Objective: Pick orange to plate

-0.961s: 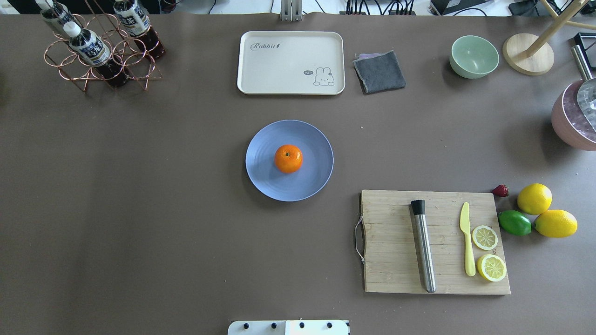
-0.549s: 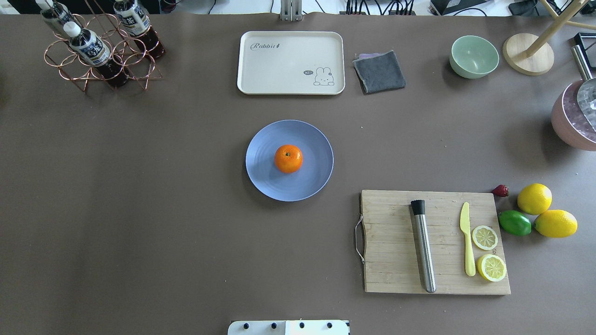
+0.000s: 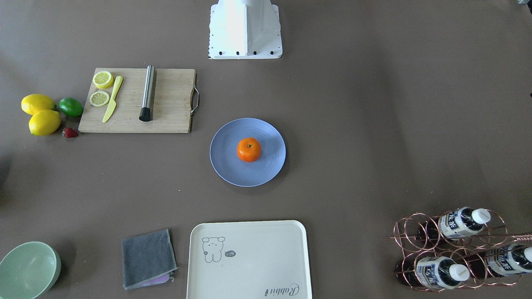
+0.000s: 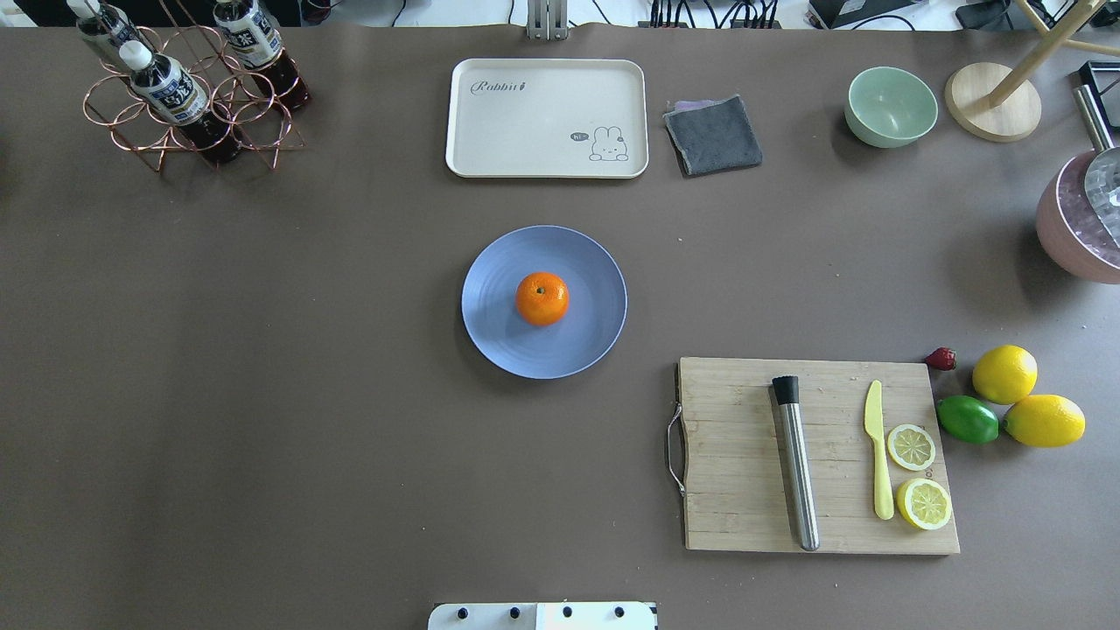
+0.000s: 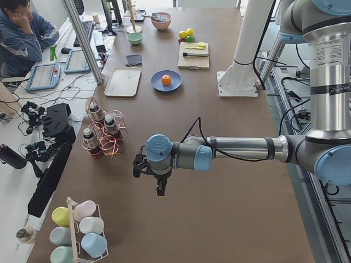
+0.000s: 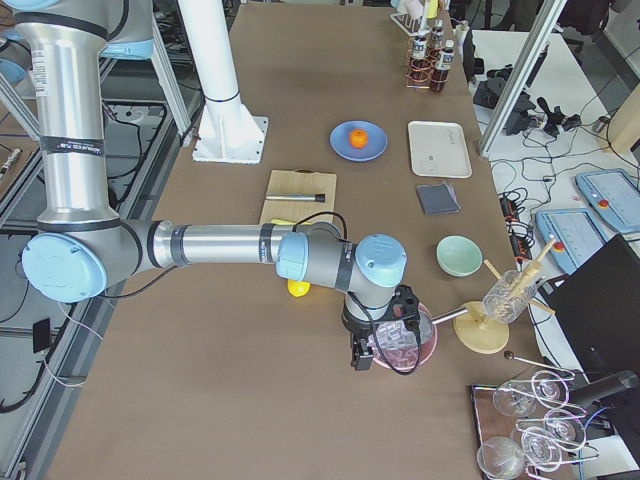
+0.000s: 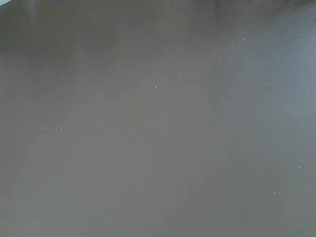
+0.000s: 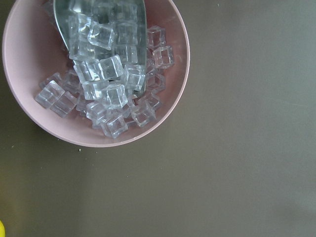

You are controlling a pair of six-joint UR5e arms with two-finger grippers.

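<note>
- Bright orange and round, the small mandarin-like orange sits in the middle of the round, flat, blue-lavender plate. Its dark stem dot points up.
- The plate lies near the middle of the brown worktop. It is between the cream tray with a rabbit drawing and the wooden cutting board.
- Nothing touches the orange. No arm shows near the plate in the views from above.
- The left gripper hangs over a bare bit of worktop, well apart from the plate. Its own camera shows only brown worktop. I cannot tell whether its fingers are spread or pressed together.
- The right gripper hangs over the pink bowl of clear ice cubes at the other end, also well apart from the plate. I cannot tell how its fingers are set either. I see nothing held in it, but the view is small.
- My guess: the job looks done, since the orange is on the plate and both arms are away from it.
- The next move asks for very little. The arms can stay clear of the plate so nothing bumps it.
- The orange is round, so a knock could make it roll. The plate's low rim would not stop it well.
</note>
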